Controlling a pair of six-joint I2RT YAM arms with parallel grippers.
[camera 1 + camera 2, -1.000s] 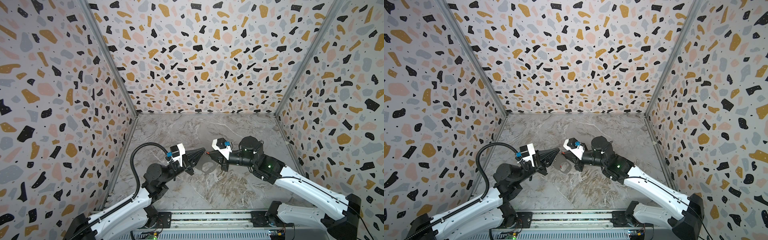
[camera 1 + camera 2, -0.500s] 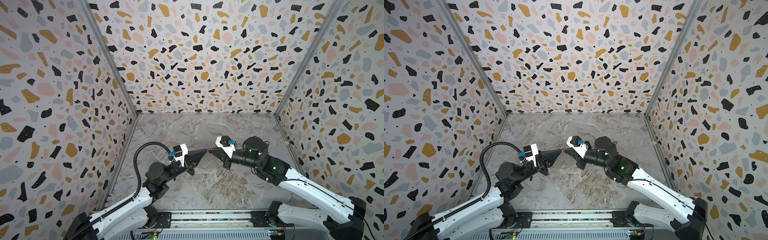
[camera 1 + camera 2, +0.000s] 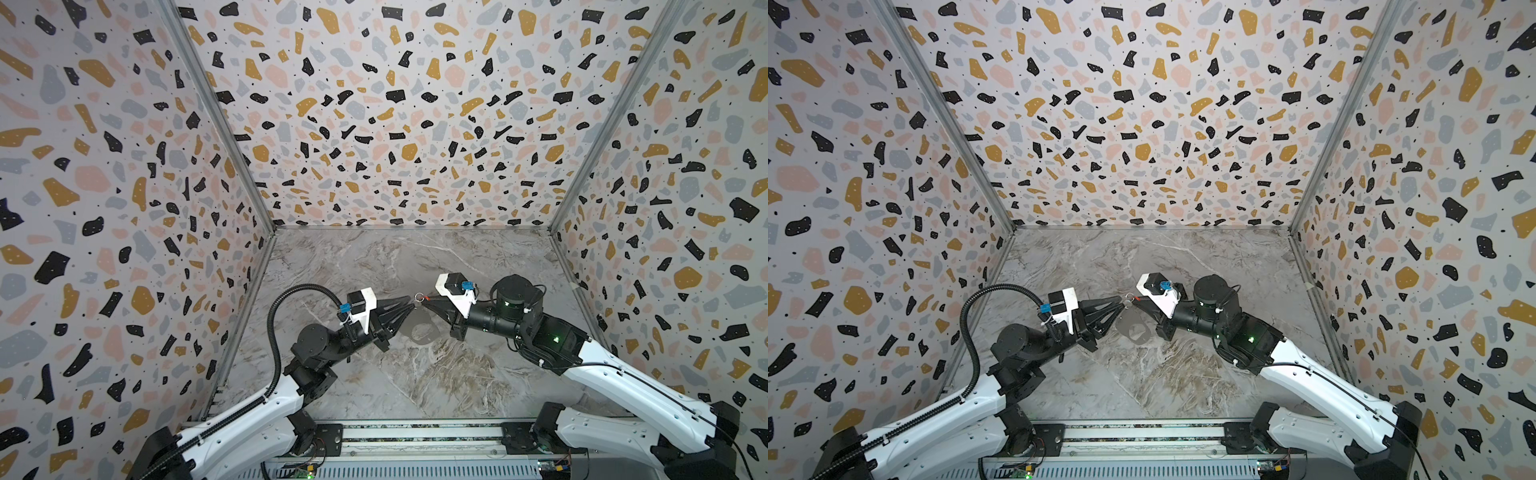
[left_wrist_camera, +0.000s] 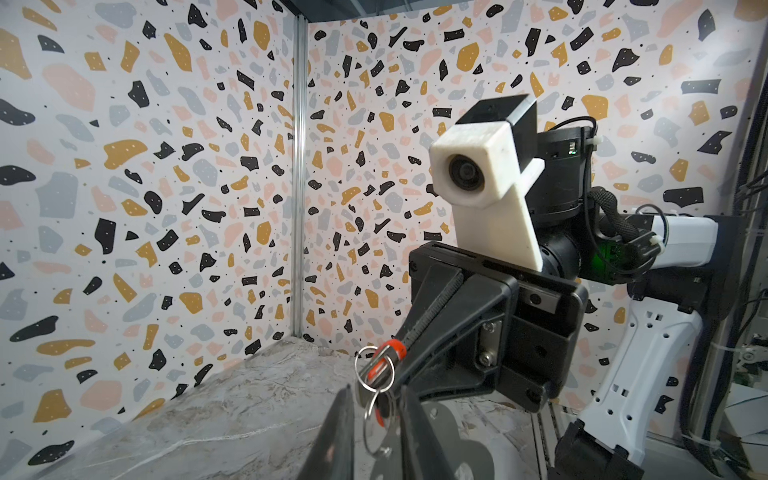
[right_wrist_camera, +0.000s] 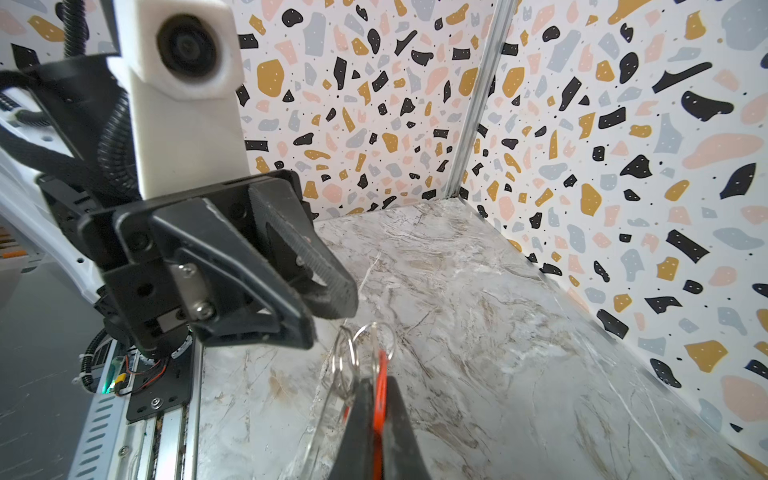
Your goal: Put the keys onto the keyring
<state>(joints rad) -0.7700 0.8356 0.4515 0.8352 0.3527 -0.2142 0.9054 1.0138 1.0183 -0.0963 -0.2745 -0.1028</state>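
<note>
While the right gripper [image 3: 423, 300] pinches the keys [image 4: 380, 365] by a red tag [image 5: 379, 399], the left gripper [image 3: 412, 306] hovers just beside that tag, jaws slightly spread. The grey keyring [image 3: 420, 331] shows just below it. Threading looks under way; next, their rings [image 5: 347, 361] must meet its opening.
</note>
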